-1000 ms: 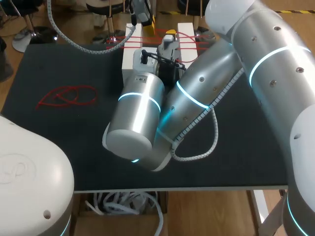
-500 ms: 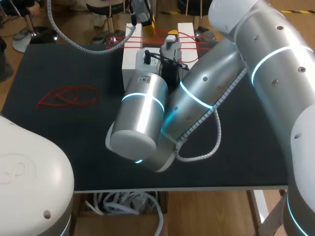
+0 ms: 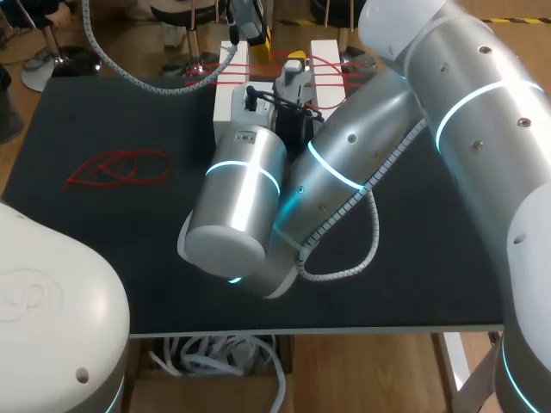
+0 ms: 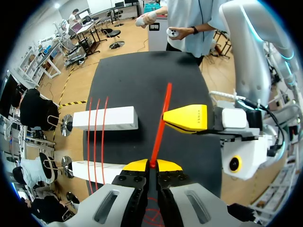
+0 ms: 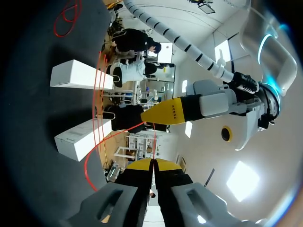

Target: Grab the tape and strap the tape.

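Your left claw (image 4: 151, 165) is pressed together on the red tape (image 4: 161, 124), pinching it right at the tips. Your right claw (image 5: 152, 164) is closed on red tape too. From the left claw the tape runs straight ahead as a taut line out over the table (image 4: 142, 80), passing just beside the right claw — that line is its long axis. To one side, further turns lie across two white blocks (image 4: 105, 118). I'd judge the tape light, thin and limp — it has shape only under tension and probably slips easily. Take hold near the free end and pull it tight. A loose red tangle (image 3: 116, 169) lies well apart.
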{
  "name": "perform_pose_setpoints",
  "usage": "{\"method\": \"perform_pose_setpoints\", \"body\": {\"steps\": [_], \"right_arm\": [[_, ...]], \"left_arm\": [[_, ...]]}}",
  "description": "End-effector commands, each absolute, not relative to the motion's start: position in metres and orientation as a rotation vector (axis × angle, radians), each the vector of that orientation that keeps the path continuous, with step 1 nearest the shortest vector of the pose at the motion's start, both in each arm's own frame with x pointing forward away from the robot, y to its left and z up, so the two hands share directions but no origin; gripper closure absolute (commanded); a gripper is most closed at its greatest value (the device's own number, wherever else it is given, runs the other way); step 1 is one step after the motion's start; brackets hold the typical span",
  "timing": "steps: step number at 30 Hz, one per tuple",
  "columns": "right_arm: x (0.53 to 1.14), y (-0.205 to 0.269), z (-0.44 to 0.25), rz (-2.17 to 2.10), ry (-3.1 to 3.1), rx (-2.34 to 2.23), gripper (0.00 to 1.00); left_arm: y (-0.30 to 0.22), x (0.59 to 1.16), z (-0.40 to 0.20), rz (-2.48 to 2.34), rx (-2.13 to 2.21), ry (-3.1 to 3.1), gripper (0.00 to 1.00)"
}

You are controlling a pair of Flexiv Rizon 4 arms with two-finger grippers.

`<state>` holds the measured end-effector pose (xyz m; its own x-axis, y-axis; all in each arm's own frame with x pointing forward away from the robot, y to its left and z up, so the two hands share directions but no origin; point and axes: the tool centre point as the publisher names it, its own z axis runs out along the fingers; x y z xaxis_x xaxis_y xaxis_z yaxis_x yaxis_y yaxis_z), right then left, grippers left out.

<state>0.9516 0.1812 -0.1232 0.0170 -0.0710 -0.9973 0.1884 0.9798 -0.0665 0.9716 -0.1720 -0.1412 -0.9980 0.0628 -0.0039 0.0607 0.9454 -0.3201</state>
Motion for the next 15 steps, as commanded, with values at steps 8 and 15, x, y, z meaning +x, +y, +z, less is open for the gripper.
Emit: {"method": "perform_pose_setpoints", "body": {"steps": [8, 15], "right_arm": [[0.953, 0.189, -0.128, -0.215, 1.542, 0.095, 1.0], [0.953, 0.197, -0.125, -0.208, 1.549, 0.119, 1.0]], "left_arm": [[-0.173, 0.972, -0.14, 0.502, -0.096, -3.092, 1.0], [-0.173, 0.972, -0.14, 0.502, -0.096, -3.092, 1.0]]}}
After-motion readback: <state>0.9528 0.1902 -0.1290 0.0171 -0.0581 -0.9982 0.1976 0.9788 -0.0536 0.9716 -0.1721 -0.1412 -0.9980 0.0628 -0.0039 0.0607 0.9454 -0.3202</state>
